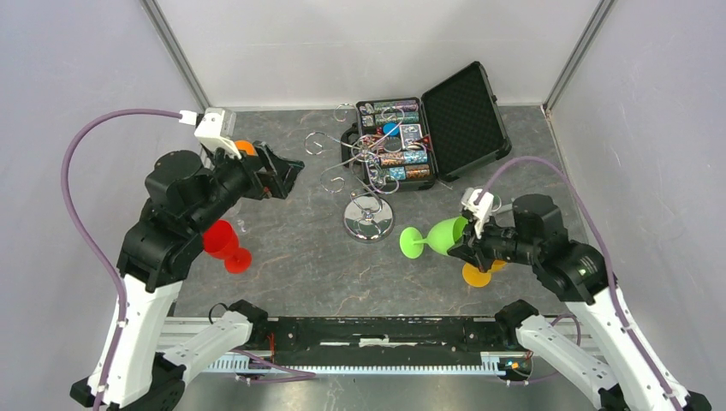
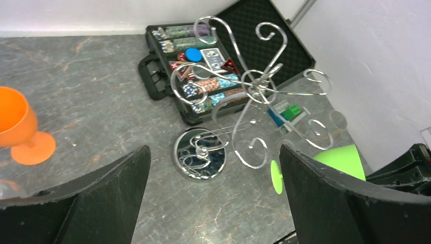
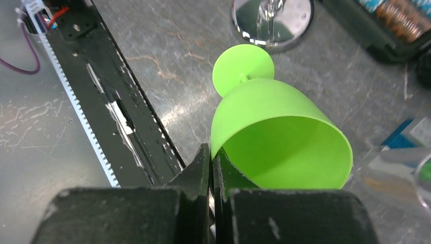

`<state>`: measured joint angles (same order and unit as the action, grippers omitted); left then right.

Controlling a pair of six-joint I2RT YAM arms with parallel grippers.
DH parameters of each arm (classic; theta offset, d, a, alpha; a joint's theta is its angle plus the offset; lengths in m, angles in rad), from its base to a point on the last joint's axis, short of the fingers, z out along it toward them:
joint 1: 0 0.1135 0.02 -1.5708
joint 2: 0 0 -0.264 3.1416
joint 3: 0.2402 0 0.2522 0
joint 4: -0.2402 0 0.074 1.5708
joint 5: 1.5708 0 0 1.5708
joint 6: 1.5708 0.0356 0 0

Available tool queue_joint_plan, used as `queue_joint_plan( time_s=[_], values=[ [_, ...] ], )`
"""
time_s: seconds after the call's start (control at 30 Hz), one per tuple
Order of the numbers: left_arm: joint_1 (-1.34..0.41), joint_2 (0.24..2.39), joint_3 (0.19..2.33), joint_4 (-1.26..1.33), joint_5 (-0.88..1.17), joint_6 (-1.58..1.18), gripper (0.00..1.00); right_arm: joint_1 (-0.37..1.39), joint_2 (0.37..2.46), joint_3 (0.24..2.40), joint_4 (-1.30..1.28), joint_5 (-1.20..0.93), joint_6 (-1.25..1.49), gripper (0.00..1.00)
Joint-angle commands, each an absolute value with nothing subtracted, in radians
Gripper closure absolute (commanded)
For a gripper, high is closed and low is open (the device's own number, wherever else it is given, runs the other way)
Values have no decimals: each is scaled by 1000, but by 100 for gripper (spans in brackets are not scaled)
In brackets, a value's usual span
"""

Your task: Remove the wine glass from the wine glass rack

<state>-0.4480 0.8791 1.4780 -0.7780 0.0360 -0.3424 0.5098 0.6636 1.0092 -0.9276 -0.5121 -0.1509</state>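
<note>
Green plastic, top view: the green wine glass (image 1: 435,235) is off the wine glass rack (image 1: 369,219). It is held just right of the rack's mirrored base, tipped on its side, foot toward the rack. Right gripper (image 1: 461,243) grips the bowl's rim from the side away from the rack. Left gripper (image 1: 285,175) hangs left of the rack, well apart, jaws spread wide with nothing between them. Black case (image 1: 432,127) lies open behind the rack, close under its wire arms (touching or not, cannot tell). Red glass (image 1: 225,246) stands upright far left of the rack. Orange glass (image 1: 246,147) shows beside the left wrist.

Left wrist view: both fingers (image 2: 101,201) frame the rack from well back. Curled wire arms fan out from the central pole. Green bowl shows right of the base; orange glass stands upright far left of it.

Right wrist view: fingers (image 3: 199,175) are pinched tight on the thin rim wall, one inside the bowl, one outside. Bowl mouth faces the camera. Foot points at the rack's disc base, near it but apart. The glass is held up off the table.
</note>
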Motion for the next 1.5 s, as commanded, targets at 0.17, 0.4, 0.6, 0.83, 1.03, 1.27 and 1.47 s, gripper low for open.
queue_joint_plan(
  time_s=[0.17,0.4,0.6,0.83,1.03,1.27,1.47],
  values=[
    [-443,912,1465,-815,-93,-300,0,514,749,947,-922,-371,-50,100],
    [-444,910,1444,-816,-121,-302,0,567,824,974,-978,-247,79,100],
    [-444,914,1437,-817,-132,-309,0,683,840,949,-962,-201,139,100],
    [-444,904,1439,-816,-143,-303,0,900,934,983,-937,-30,228,100],
    [-445,890,1437,-818,-143,-308,0,1032,1019,1050,-1010,120,285,98],
    [-443,880,1441,-820,-132,-308,0,1101,1080,1096,-1051,191,304,89],
    [-443,865,1442,-819,-120,-308,0,1112,1103,1099,-1098,235,314,85]
  ],
)
